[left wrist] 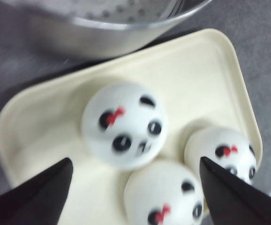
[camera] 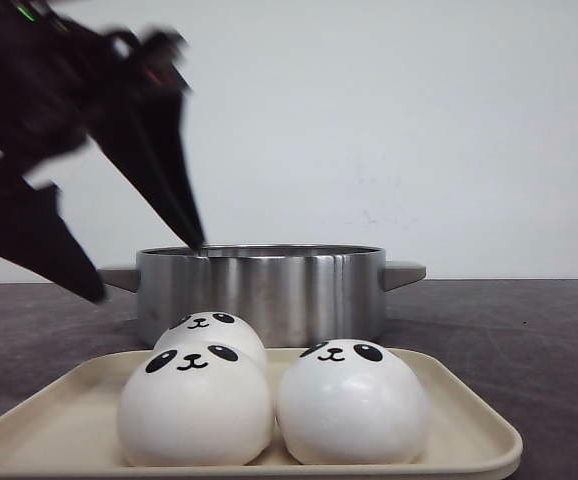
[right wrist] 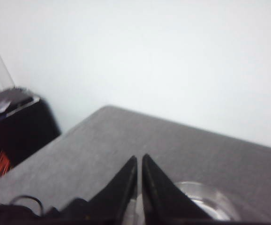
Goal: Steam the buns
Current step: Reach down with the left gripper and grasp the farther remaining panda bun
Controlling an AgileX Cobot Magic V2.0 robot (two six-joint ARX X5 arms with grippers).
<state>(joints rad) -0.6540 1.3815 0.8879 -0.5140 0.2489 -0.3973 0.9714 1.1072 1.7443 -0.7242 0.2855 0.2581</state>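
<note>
While the left gripper (camera: 149,270) hangs blurred above the left side of the scene, its two dark fingers (left wrist: 37,197) are spread wide with nothing between them. In the left wrist view they frame the cream tray (left wrist: 196,70) from above, well clear of what lies on it. Three panda-faced buns (camera: 195,402) sit on that tray: two at the front side by side and touching or nearly so, and one behind the left front bun, close to the tray's far edge. A fourth bun is not visible in any view.

Just behind the tray stands a steel pot (camera: 259,290) with short side handles; its perforated inside shows at the edge of the left wrist view, and whether anything lies in it cannot be told. The pot's rim rises above the rear bun, and one finger tip of the left gripper appears level with that rim.

The far right corner of the tray is bare, and dark grey table (camera: 529,340) lies open to the right of the tray and pot.

The right gripper (right wrist: 139,187) has its fingers pressed almost together, holding nothing, above grey table with the round steel pot (right wrist: 206,206) beside them.
</note>
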